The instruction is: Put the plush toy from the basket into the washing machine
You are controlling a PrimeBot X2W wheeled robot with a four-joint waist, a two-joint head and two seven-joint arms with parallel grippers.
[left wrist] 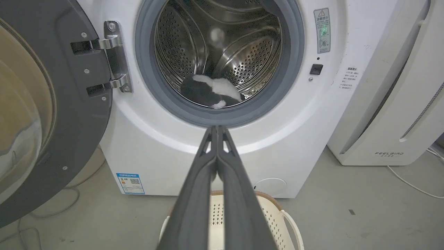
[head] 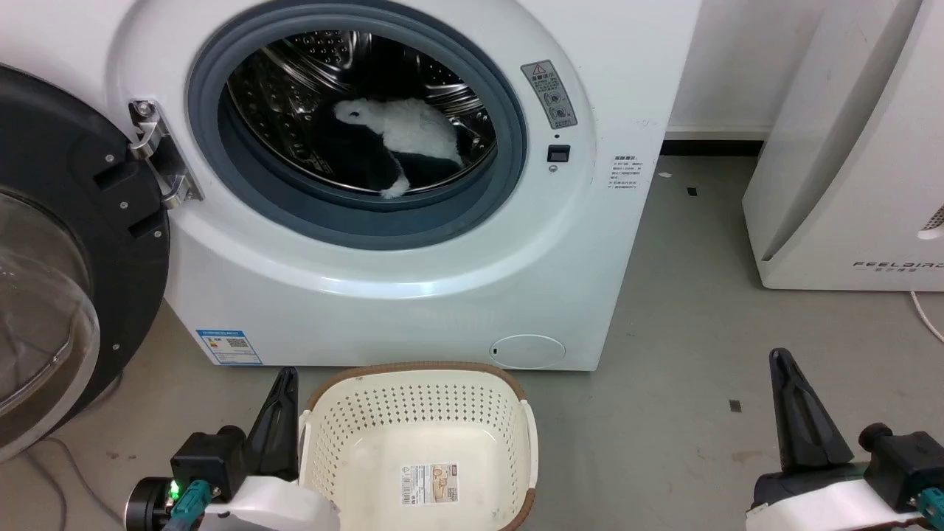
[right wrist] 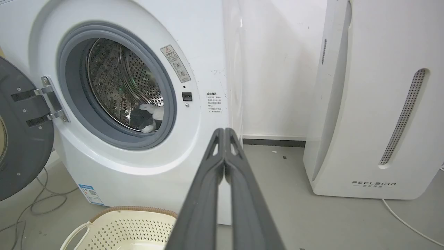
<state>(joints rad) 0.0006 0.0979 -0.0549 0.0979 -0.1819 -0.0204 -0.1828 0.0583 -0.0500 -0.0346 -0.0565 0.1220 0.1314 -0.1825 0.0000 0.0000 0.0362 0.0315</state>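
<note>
The white-and-black plush toy [head: 402, 144] lies inside the steel drum of the washing machine [head: 442, 251], seen through the round porthole; the toy [left wrist: 211, 92] rests low in the drum near the grey gasket. The cream perforated basket [head: 509, 420] stands on the floor before the machine, holding nothing but its paper label. My left gripper [head: 286, 376] is shut and empty at the basket's left rim; its fingertips [left wrist: 217, 129] meet. My right gripper [head: 779, 359] is shut and empty over the floor to the basket's right, its fingertips [right wrist: 224, 131] closed together.
The machine's dark glass door [head: 51, 258] hangs wide open at the left. A white slanted FEELBIRD appliance [head: 855, 147] stands on the right, with a white cable [head: 928, 313] on the grey floor beside it. Cables [right wrist: 38, 205] lie under the door.
</note>
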